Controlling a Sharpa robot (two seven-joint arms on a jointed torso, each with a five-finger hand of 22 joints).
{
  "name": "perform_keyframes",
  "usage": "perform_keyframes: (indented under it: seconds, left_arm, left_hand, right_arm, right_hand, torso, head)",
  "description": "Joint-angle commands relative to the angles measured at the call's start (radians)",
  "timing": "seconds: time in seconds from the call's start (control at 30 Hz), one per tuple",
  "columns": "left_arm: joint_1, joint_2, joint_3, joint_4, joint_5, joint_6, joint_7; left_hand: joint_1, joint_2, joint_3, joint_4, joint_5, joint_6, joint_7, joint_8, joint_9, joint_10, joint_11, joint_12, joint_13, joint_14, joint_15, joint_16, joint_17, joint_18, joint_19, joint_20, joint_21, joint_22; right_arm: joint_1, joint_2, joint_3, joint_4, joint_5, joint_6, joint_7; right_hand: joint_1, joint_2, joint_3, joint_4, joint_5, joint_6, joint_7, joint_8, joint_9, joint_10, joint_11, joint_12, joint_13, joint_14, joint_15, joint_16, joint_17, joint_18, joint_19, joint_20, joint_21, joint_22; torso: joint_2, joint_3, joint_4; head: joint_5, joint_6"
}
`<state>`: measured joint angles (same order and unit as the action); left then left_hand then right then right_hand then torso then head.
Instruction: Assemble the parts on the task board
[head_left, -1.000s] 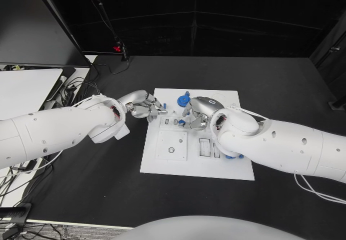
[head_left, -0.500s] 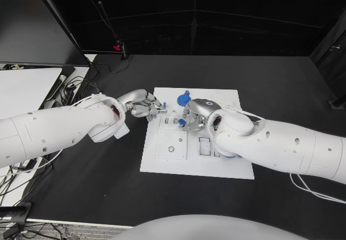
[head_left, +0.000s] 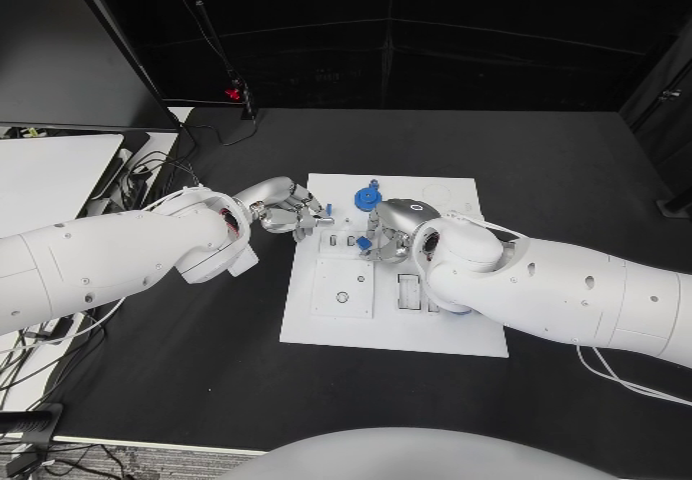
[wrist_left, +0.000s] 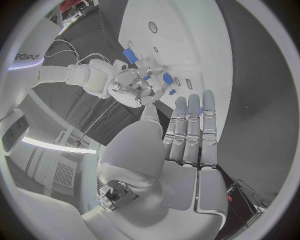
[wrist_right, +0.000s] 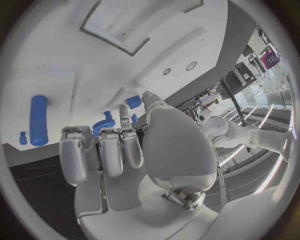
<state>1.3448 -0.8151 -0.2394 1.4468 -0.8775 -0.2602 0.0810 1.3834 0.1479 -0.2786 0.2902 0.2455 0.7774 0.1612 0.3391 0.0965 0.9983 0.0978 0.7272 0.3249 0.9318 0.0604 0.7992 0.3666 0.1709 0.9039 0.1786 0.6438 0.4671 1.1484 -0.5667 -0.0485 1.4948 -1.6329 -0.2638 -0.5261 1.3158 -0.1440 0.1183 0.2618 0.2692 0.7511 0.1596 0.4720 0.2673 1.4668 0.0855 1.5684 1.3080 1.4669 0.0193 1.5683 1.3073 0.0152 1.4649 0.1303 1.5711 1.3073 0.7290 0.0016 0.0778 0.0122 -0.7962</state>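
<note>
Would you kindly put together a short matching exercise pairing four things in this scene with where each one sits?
Things:
1. left hand
2. right hand
3. round blue part
4. task board

Places:
A. near the board's far edge
B. at the board's left edge
C. over the middle of the board's far half
D. middle of the black table

Pairs: 1-B, 2-C, 3-A, 4-D

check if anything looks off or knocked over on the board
Nothing stands out. The task board lies flat and square on the table, blue parts sit on it, and both hands hover over its far end.
</note>
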Motion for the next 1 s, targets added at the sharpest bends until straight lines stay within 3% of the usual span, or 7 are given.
perform_keyframes:
  seconds: [0.03, 0.63, 0.73, 0.8, 1.0]
  left_arm:
    - [0.001, 0.0, 0.001, 0.0, 0.003, -0.001, 0.004]
    - [0.001, 0.002, 0.001, -0.001, 0.003, -0.001, 0.003]
    - [0.001, 0.002, 0.001, -0.001, 0.003, -0.001, 0.003]
    - [0.001, 0.003, 0.001, -0.001, 0.003, -0.001, 0.003]
    - [0.001, 0.003, 0.001, -0.001, 0.003, -0.001, 0.002]
  left_hand:
    - [0.008, -0.001, -0.003, 0.002, 0.007, -0.006, -0.001, 0.006, 0.002, 0.0, -0.004, -0.006, 0.0, -0.003, -0.001, -0.005, 0.001, 0.012, -0.002, -0.003, -0.003, 0.001]
    - [0.008, -0.001, -0.003, 0.002, 0.007, -0.006, -0.001, 0.006, 0.002, 0.0, -0.004, -0.006, 0.0, -0.003, -0.001, -0.005, 0.001, 0.012, -0.002, -0.003, -0.003, 0.001]
    - [0.008, -0.001, -0.003, 0.002, 0.007, -0.006, -0.001, 0.006, 0.002, 0.0, -0.004, -0.006, 0.0, -0.003, -0.001, -0.005, 0.001, 0.012, -0.002, -0.003, -0.003, 0.001]
    - [0.008, -0.001, -0.003, 0.002, 0.007, -0.006, -0.001, 0.006, 0.002, 0.0, -0.004, -0.006, 0.0, -0.003, -0.001, -0.005, 0.001, 0.012, -0.002, -0.003, -0.003, 0.001]
    - [0.008, -0.001, -0.003, 0.002, 0.007, -0.006, -0.001, 0.006, 0.002, 0.0, -0.004, -0.006, 0.0, -0.003, -0.001, -0.005, 0.001, 0.012, -0.002, -0.003, -0.003, 0.001]
  right_arm:
    - [0.001, 0.004, 0.001, -0.001, -0.014, 0.012, -0.003]
    - [0.001, 0.022, 0.001, -0.017, -0.014, 0.035, -0.005]
    - [0.001, 0.024, 0.001, -0.021, -0.014, 0.04, -0.009]
    - [0.001, 0.027, 0.001, -0.024, -0.013, 0.045, -0.011]
    - [0.001, 0.03, 0.001, -0.029, -0.013, 0.06, -0.017]
  right_hand:
    - [-0.002, 0.014, 0.004, -0.003, 0.003, -0.005, 0.002, 0.008, 0.003, 0.104, 0.005, 0.002, 0.263, 0.104, -0.001, 0.002, 0.263, -0.015, 0.106, -0.003, 0.0, 0.263]
    - [-0.01, 0.019, 0.004, -0.002, 0.003, -0.005, 0.004, 0.025, 0.009, 0.104, 0.006, 0.002, 0.263, 0.104, -0.001, 0.002, 0.263, -0.015, 0.106, -0.003, 0.0, 0.263]
    - [-0.014, 0.032, 0.008, -0.003, 0.003, -0.004, 0.003, 0.034, 0.012, 0.104, 0.006, 0.002, 0.263, 0.104, 0.0, 0.002, 0.263, -0.015, 0.106, -0.002, 0.0, 0.263]
    - [-0.001, 0.053, 0.02, -0.015, 0.003, -0.002, 0.002, 0.043, 0.014, 0.104, 0.005, 0.002, 0.263, 0.104, -0.001, 0.002, 0.263, -0.015, 0.106, -0.002, 0.0, 0.263]
    - [0.026, 0.067, 0.036, -0.049, 0.0, -0.005, 0.001, 0.054, 0.015, 0.104, 0.004, 0.002, 0.263, 0.104, -0.003, 0.002, 0.263, -0.015, 0.106, -0.004, 0.0, 0.263]
  torso:
    - [0.0, 0.0, 0.0003]
    - [0.0, 0.0004, 0.0011]
    - [0.0, 0.0001, 0.001]
    - [0.0, 0.0001, 0.001]
    - [0.0, -0.0001, 0.0005]
  head:
    - [0.001, -0.001]
    - [0.001, -0.004]
    - [0.001, -0.005]
    - [0.001, -0.005]
    - [0.002, -0.007]
